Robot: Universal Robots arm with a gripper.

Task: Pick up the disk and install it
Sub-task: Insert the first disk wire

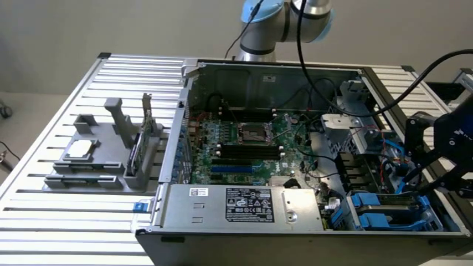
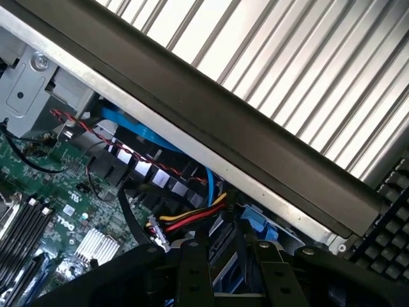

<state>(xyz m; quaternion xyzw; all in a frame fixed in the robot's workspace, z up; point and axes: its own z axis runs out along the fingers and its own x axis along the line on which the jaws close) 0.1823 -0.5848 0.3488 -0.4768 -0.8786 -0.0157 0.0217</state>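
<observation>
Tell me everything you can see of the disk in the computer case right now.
The disk shows a flat grey metal face framed by a blue plastic carrier. It stands on edge inside the open computer case, at its near corner on the exterior view's right, close to the silver power supply. The black gripper is right at it; whether they touch cannot be told.

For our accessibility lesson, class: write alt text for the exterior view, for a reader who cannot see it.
A robot arm's black gripper reaches down to a blue drive carrier in the corner of an open computer case at the exterior view's right. The case lies on a slatted metal table, beside a grey fixture holding a small chip.
</observation>
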